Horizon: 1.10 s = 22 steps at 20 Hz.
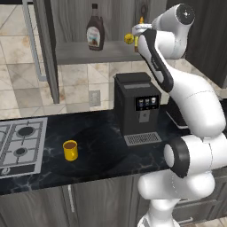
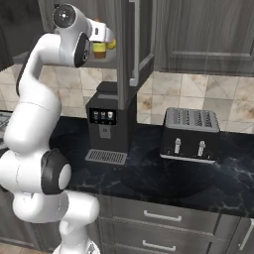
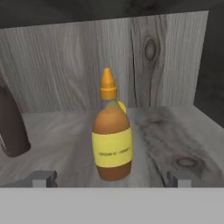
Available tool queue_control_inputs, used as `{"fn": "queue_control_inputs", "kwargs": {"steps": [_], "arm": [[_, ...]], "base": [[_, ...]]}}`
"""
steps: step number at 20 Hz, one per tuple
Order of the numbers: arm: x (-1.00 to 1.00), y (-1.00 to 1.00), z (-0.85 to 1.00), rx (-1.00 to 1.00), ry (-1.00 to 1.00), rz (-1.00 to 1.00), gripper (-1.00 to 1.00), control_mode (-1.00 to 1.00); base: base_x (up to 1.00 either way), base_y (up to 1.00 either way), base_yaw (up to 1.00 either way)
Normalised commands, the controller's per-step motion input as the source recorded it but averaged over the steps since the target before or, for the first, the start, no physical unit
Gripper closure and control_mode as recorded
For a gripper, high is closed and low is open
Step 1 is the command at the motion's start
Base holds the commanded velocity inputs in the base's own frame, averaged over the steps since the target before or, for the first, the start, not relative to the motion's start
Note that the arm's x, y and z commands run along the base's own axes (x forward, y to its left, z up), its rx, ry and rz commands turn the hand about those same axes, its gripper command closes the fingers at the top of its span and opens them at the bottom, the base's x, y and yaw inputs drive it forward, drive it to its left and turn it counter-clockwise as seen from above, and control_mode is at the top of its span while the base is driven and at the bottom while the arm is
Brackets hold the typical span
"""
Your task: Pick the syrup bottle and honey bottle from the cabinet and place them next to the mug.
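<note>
Standing upright, honey bottle (image 3: 112,135) apparently between end effector (image 3: 112,178) fingertips.

Syrup bottle (image 1: 95,27), honey bottle (image 3: 112,131) upright on shelf

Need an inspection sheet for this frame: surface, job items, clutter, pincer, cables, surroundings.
Surface: black marble counter, bare around the mug.
Job's things: syrup bottle and honey bottle upright on the cabinet shelf; yellow mug on the counter.
Clutter: small yellow ball on the shelf near the honey bottle.
Pincer: open, at the shelf, fingertips either side of the honey bottle, holding nothing.
Cables: nothing seen.
Surroundings: coffee machine, toaster, stove, tiled wall.
</note>
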Motion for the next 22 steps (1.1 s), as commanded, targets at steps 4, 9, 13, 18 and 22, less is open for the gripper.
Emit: {"fn": "queue_control_inputs", "kwargs": {"steps": [4, 9, 13, 18, 22], "arm": [[0.36, 0.00, 0.00, 0.00, 0.00, 0.00, -1.00, -1.00], [0.26, 0.00, 0.00, 0.00, 0.03, 0.00, -1.00, -1.00], [0.21, 0.00, 0.00, 0.00, 0.15, 0.00, -1.00, -1.00], [0.22, 0.00, 0.00, 0.00, 0.07, 0.00, -1.00, -1.00], [0.25, 0.00, 0.00, 0.00, 0.00, 0.00, -1.00, -1.00]], "base": [[0.00, 0.00, 0.00], [0.00, 0.00, 0.00], [0.00, 0.00, 0.00], [0.00, 0.00, 0.00], [0.00, 0.00, 0.00]]}}
